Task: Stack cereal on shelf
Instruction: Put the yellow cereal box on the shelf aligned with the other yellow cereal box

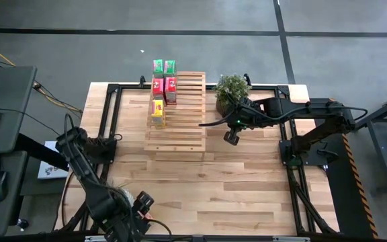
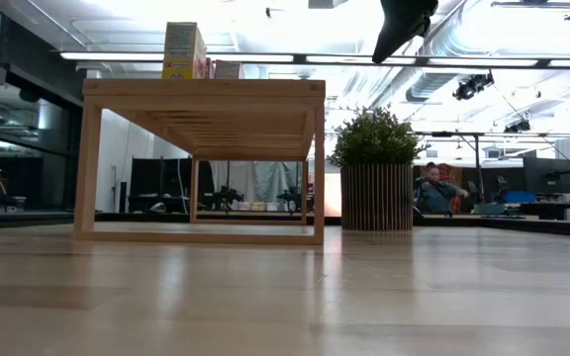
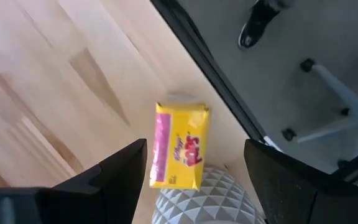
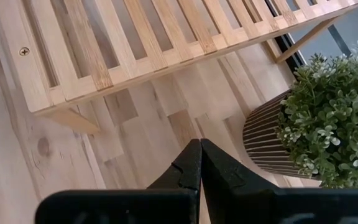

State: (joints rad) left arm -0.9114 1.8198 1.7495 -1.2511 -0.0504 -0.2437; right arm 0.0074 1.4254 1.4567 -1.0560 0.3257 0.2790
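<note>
Five cereal boxes (image 1: pixel 163 91) on shelf (image 1: pixel 183 114)

Your right arm reaches in from the table's right edge, elbow bent, with its wrist tipped downward. The right gripper (image 1: pixel 231 138) hangs above the tabletop, and its two fingers (image 4: pixel 199 167) are pressed together with nothing between them. Your left arm is folded back at the near left corner; the left gripper (image 3: pixel 194 165) has its fingers spread wide apart, gripping nothing.
</note>
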